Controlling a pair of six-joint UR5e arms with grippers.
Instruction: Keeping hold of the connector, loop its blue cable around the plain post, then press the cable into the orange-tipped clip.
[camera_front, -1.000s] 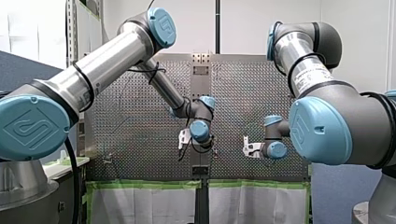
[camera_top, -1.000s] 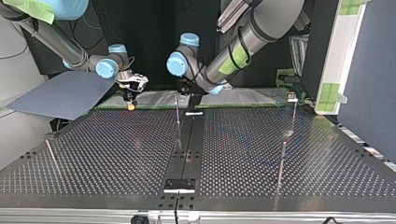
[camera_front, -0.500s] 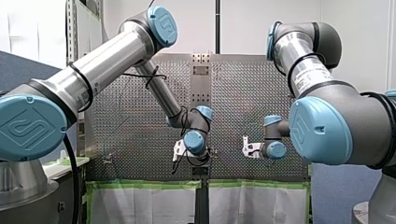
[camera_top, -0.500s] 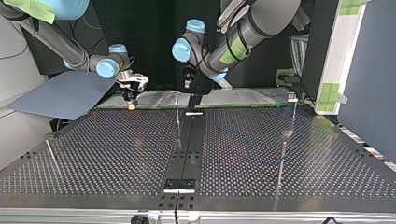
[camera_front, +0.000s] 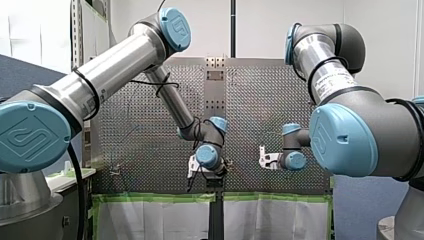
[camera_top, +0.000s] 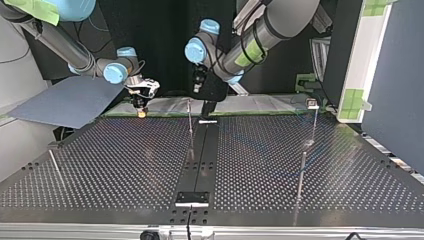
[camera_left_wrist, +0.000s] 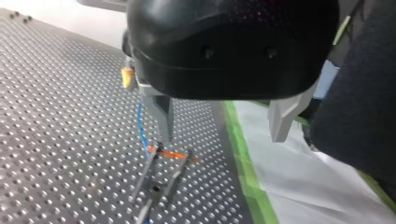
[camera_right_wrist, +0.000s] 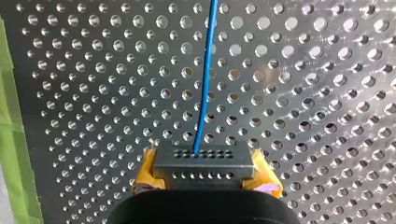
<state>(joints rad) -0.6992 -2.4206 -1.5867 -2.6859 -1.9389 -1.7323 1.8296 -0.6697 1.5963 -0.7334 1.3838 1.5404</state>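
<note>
**A:** Right pincer (camera_top: 141, 112) is clamped on the connector (camera_right_wrist: 204, 161), with the yellow pads (camera_right_wrist: 145, 170) squeezing it at both ends.

**B:** And the cable (camera_right_wrist: 205, 84)?

**A:** It leaves the connector's middle and runs straight ahead of the pincer, over the table (camera_right_wrist: 327, 93).

**B:** Left pincer (camera_left_wrist: 222, 137)?

**A:** Spread wide, and the metal fingers (camera_left_wrist: 163, 116) grip nothing. It hangs well above the table.

**B:** Where's the clip (camera_left_wrist: 168, 161)?

**A:** Just under one finger, orange tips up. The cable passes right beside that same finger, down toward the clip.

**B:** Seated in it?

**A:** I can't tell from here. Green tape (camera_left_wrist: 243, 158) lies under the gap between the fingers.
</note>
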